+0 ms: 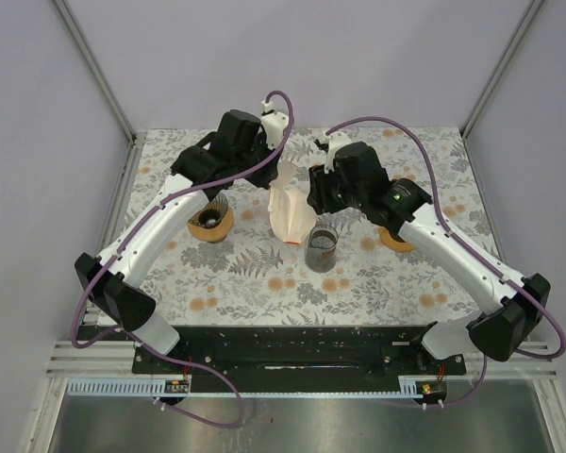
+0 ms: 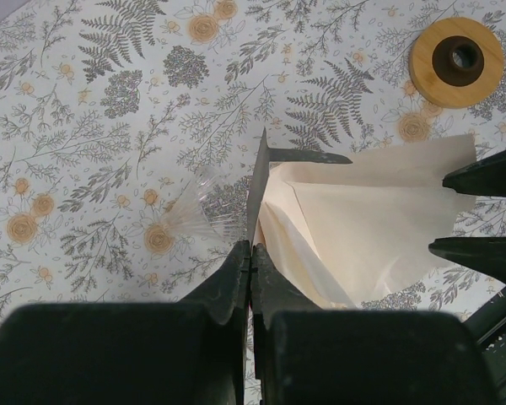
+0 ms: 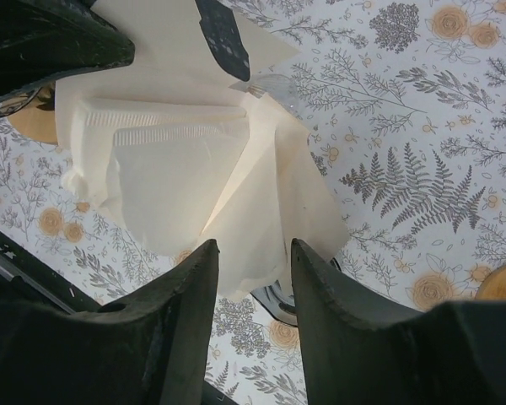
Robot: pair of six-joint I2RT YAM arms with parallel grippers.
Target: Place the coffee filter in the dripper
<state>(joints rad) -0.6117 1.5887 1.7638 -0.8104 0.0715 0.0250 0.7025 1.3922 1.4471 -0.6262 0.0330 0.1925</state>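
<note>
Over the middle of the fern-print table the two arms meet. The left gripper is clenched tight on one edge of the cream paper coffee filter, which hangs between the arms just beside a glass cup. The right gripper stands released, with fingers flanking the filter's other edge. A wood-collared dripper sits to the left and a wooden ring to the right.

I count two robot arms, the left arm and the right arm. There is one paper filter, folded and partly opened. One glass vessel stands mid-table. Two wooden pieces: left wooden round, right wooden round.
</note>
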